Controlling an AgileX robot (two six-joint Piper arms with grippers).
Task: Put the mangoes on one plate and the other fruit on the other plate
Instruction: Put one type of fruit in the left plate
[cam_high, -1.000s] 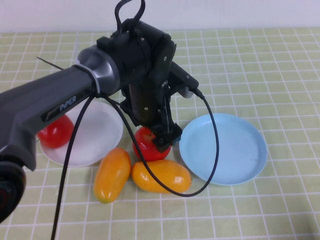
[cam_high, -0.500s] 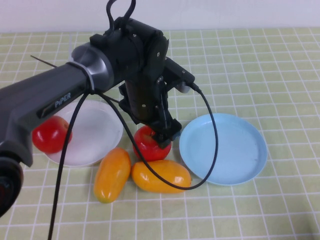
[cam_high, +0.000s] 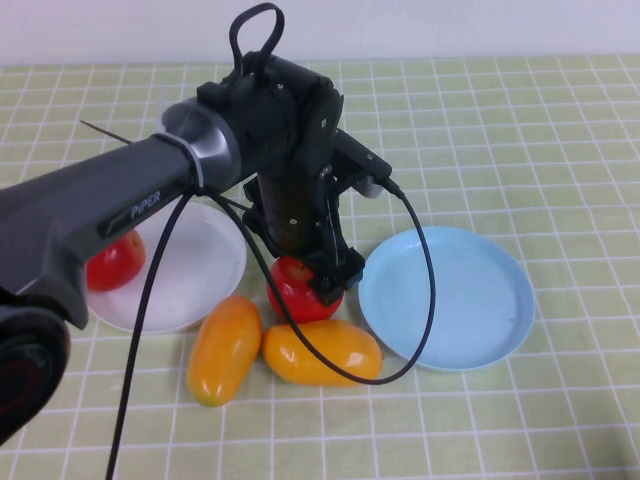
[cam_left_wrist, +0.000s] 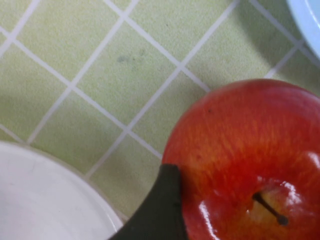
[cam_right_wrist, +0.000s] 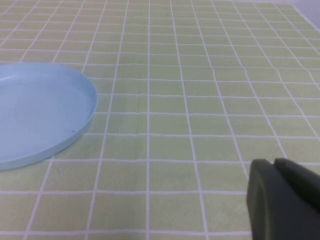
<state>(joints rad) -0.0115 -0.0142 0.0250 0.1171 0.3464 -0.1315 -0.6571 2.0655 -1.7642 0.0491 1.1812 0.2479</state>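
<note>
My left gripper is down over a red apple that rests on the cloth between the white plate and the light blue plate. It is shut on the apple. In the left wrist view one dark finger presses the apple's side, and the other finger is out of frame. A second apple lies on the white plate, partly behind the arm. Two mangoes lie on the cloth in front. The right gripper hovers shut over bare cloth beside the blue plate.
A black cable loops from the left wrist down over the near mango and the blue plate's rim. The left arm crosses above the white plate. Green checked cloth covers the table.
The left wrist has swung slightly left and back while staying over the apple. The apple, mangoes and plates have not moved.
</note>
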